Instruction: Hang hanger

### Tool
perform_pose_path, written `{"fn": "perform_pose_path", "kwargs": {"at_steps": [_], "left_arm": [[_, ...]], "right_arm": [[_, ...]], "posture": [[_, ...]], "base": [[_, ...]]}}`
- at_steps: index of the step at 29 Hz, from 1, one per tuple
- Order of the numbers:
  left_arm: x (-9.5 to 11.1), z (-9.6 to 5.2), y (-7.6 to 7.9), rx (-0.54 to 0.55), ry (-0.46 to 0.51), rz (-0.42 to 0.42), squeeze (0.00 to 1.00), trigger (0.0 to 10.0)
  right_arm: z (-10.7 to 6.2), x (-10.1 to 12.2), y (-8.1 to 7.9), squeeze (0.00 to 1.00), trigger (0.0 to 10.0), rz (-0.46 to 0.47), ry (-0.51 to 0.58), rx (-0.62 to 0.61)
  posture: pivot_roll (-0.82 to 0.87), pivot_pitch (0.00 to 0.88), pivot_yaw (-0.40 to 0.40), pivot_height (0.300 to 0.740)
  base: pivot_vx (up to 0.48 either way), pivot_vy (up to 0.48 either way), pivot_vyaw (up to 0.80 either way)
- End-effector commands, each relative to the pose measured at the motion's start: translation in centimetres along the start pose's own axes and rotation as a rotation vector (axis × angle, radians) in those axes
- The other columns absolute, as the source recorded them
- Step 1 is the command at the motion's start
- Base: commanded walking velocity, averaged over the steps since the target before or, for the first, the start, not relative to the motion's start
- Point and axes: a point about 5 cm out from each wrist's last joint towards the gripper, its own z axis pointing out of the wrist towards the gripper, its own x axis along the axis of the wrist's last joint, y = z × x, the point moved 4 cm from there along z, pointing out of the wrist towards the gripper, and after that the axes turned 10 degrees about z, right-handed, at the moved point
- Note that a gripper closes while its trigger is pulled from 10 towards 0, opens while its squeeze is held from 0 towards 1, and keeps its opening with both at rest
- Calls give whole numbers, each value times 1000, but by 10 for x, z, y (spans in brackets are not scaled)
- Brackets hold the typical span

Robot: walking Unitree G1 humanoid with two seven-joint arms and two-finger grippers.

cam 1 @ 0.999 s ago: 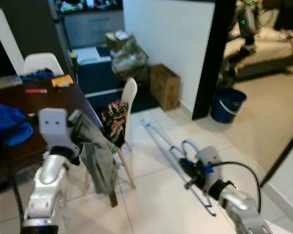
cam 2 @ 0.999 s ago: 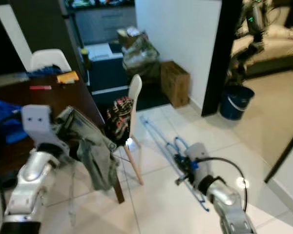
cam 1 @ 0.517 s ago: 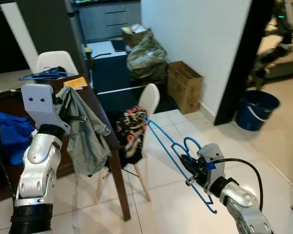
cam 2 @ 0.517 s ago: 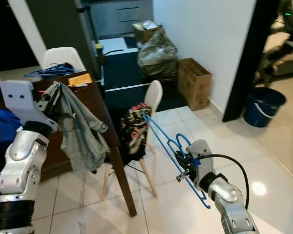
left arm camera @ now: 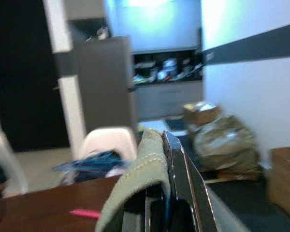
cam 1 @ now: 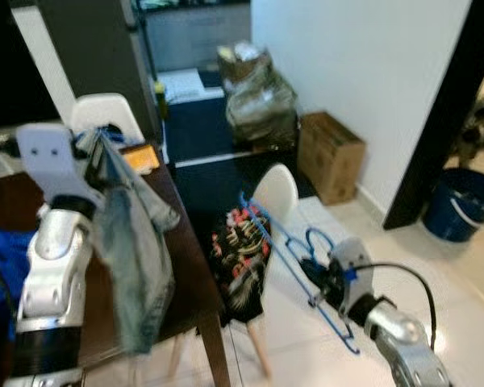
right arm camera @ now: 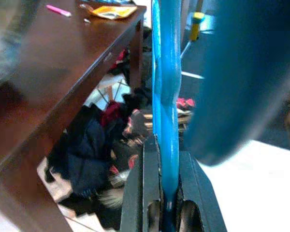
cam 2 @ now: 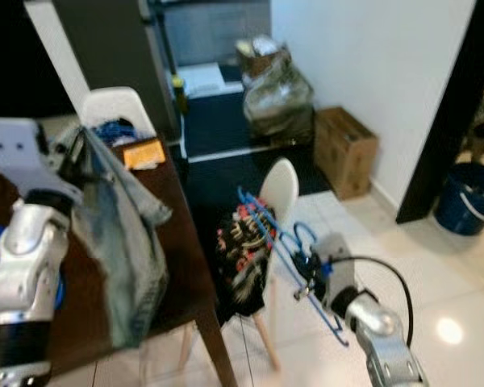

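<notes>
A blue wire hanger (cam 1: pixel 276 232) slants up from my right gripper (cam 1: pixel 317 284), which is shut on its shoulder near the hook; the right wrist view has the blue bar (right arm camera: pixel 164 96) clamped between the fingers (right arm camera: pixel 147 193). My left gripper (cam 1: pixel 95 151) is raised over the table's corner and shut on a faded grey-green denim garment (cam 1: pixel 137 258), which hangs down beside the silver forearm. In the left wrist view the cloth (left arm camera: pixel 140 179) drapes over the fingers (left arm camera: pixel 183 188). The hanger and the garment are apart.
A dark wooden table (cam 1: pixel 187 242) stands at the left with an orange packet (cam 1: pixel 140 156) on it. A white chair (cam 1: pixel 279 193) draped with a patterned cloth (cam 1: pixel 240 262) sits between the arms. Behind are a cardboard box (cam 1: pixel 331 153), a bagged bundle (cam 1: pixel 258 101) and a blue bucket (cam 1: pixel 468 214).
The camera has swung left and come nearer to the table and chair. My left gripper has lifted the garment higher. My right gripper still holds the hanger at the same slant.
</notes>
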Motion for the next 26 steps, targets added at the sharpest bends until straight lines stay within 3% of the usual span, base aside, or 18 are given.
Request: {"fn": "perform_pose_path", "kwargs": {"at_steps": [1, 4, 6, 7, 9, 16, 17, 21, 22, 26], "left_arm": [[-23, -6, 0, 13, -109, 29, 0, 10000], [-40, -15, 2, 15, -186, 44, 0, 10000], [-88, -50, 12, 24, -411, 35, 0, 10000], [-88, -50, 12, 24, -411, 35, 0, 10000], [-116, -84, 27, -1, -570, 5, 0, 10000], [-133, -115, 50, -79, -697, -15, 0, 10000], [-140, -128, 51, -102, -757, 4, 0, 10000], [-141, -130, 49, -100, -768, 13, 0, 10000], [-141, -131, 44, -88, -771, 27, 1000, 10000], [-137, -128, 34, -117, -775, 112, 1000, 10000]], "right_arm": [[-1, -2, -1, 0, 10000, 10, -7, 4], [-1, -2, -1, 0, 10000, 11, -7, 3], [-1, -2, 0, 0, 10000, 13, -7, 0], [-1, -2, 0, 0, 10000, 13, -7, 0], [-2, -1, 0, 0, 10000, 15, -8, -1], [-1, -1, 1, 0, 10000, 14, -12, 2], [-1, -1, 1, 0, 10000, 14, -13, 3], [-1, -1, 2, 0, 10000, 14, -13, 2], [-1, -1, 2, 0, 10000, 14, -13, 2], [-1, -1, 1, 0, 10000, 14, -14, 2]], "posture": [[-72, 0, 72, 740], [-70, 0, 74, 740], [-70, 0, 75, 740], [-70, 0, 75, 740], [-61, 0, 71, 740], [-56, 0, 70, 740], [-53, 0, 69, 740], [-53, 0, 69, 740], [-53, 0, 72, 740], [-51, 0, 74, 740]], "base": [[0, 0, 0], [0, 0, 0], [0, 0, 0], [0, 0, 0], [0, 0, 0], [0, 0, 0], [0, 0, 0], [0, 0, 0], [0, 0, 0], [0, 0, 0]]}}
